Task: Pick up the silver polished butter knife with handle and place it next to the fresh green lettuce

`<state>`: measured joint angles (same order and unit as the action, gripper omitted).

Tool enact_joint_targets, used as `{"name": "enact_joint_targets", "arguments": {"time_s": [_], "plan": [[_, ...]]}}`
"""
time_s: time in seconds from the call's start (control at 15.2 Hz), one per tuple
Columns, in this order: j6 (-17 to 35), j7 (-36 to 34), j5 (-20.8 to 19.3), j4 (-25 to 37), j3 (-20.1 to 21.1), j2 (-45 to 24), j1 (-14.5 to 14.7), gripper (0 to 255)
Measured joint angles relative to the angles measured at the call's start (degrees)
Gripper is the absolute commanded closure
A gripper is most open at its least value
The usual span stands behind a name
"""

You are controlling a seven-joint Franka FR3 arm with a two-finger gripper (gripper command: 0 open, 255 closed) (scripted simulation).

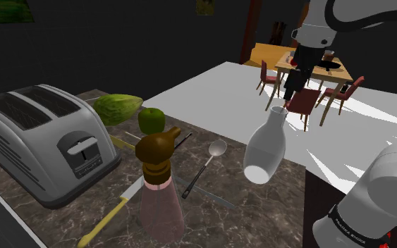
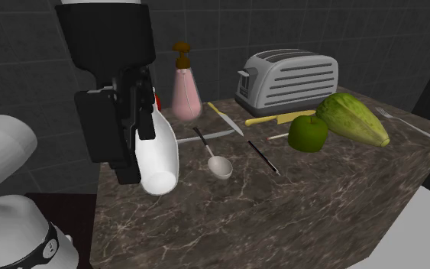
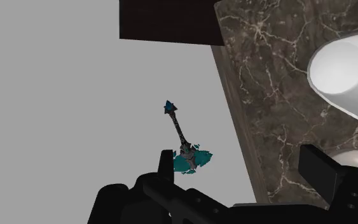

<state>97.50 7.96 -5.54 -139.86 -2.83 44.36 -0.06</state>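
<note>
Butter knife (image 2: 213,134): a flat, narrow, grey metallic strip lying on the dark, white-veined marble-pattern counter (image 2: 320,199). In the second exterior view it is at 6 o'clock from the pink dispenser bottle (image 2: 185,93), which has a brown pump. The thin handle of the round-bowled ladle (image 2: 213,157) crosses it.

Lettuce (image 2: 354,118): an elongated, ribbed green lobe, well apart at 3 o'clock from the butter knife. A round green apple (image 2: 307,132) lies between them. A shiny two-slot toaster (image 2: 289,80) stands at 12 o'clock from the apple.

Gripper (image 3: 241,164): positioned over the plain grey floor (image 3: 56,95), just off the counter edge. The black fingers (image 3: 323,172) are spread, with nothing between them. A smooth white vase (image 2: 158,157), narrow-necked and round-bodied, stands upright just beside the gripper. Whether they touch cannot be determined.
</note>
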Motion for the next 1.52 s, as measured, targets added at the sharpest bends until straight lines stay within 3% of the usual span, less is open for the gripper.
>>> {"name": "enact_joint_targets", "arguments": {"time_s": [0.2,0.73,1.52], "plan": [[0.68,-0.74,0.83,-0.71,0.93,-0.27,0.74,0],[7.07,-6.36,6.73,-4.33,7.76,-4.62,6.01,0],[17.85,-15.09,14.26,-2.25,19.06,-18.57,13.6,0]]}}
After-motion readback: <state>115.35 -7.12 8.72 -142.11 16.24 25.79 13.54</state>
